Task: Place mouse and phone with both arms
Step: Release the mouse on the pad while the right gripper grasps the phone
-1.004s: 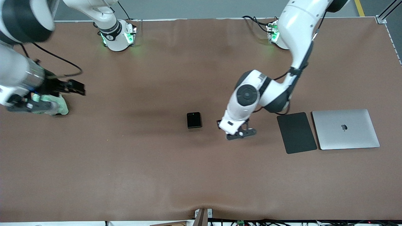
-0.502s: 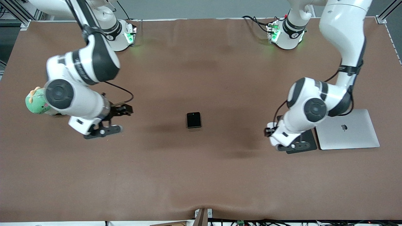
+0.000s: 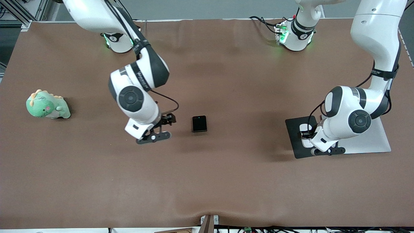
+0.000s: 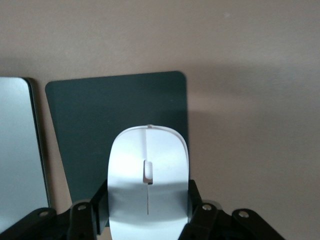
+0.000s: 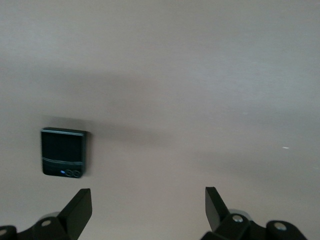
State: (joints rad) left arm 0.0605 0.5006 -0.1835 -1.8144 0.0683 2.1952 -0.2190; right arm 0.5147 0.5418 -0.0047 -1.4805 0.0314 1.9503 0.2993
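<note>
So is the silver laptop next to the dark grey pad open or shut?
Shut. The flat silver laptop lies lid up beside the matte dark grey pad, with no screen or keyboard showing.

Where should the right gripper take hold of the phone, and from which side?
Come from above: the phone lies flat on the table, so only its thin edges offer grip. Close the open right gripper across its two longer edges, probably at mid-length. It hovers beside the phone, toward the right arm's end.

High front view facing arms; two downward wrist views.
</note>
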